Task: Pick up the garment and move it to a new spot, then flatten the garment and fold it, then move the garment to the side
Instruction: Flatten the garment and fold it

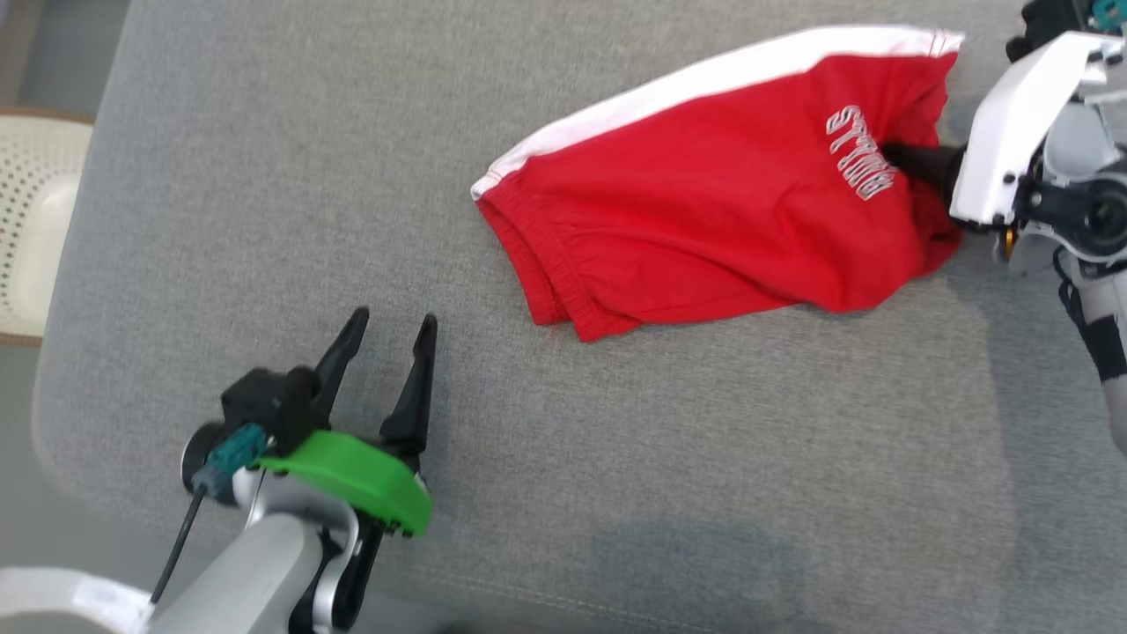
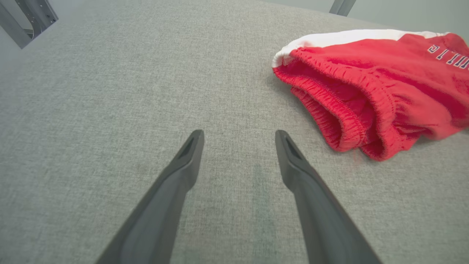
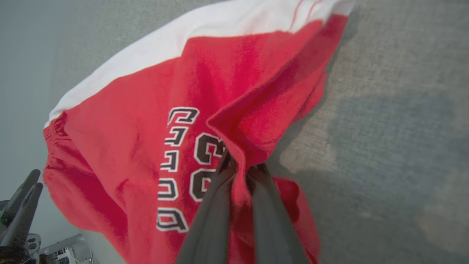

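**Red shorts pinched at the leg end**

On the grey top (image 1: 616, 493): red shorts (image 1: 704, 211), over at the far right side, lying mostly flat. Same shorts off to the right from the left wrist (image 2: 384, 91), and very close up from the right wrist (image 3: 139, 121).

Right gripper (image 3: 240, 167): squeezed tight on a fold of the red cloth, just beside the letters (image 3: 183, 165), at the leg end. A small ridge of cloth standing up at the pinch. From the head, dark fingers poking into the cloth from the right (image 1: 916, 163), tips hidden in it.

Left gripper (image 1: 394, 321): spread wide, holding nothing. Hanging over bare grey top (image 2: 239, 135), near the waistband (image 2: 340, 121) but not touching it.

Long way of the shorts: from lower left up to upper right in the head view. Waistband end at the lower left, open mouth facing the left gripper. Leg end at the upper right, by the right gripper. White stripe (image 1: 704, 84) all along the far edge.

Off the top, at the left edge: a pale thing (image 1: 35, 220) with many little holes. Cannot tell what.
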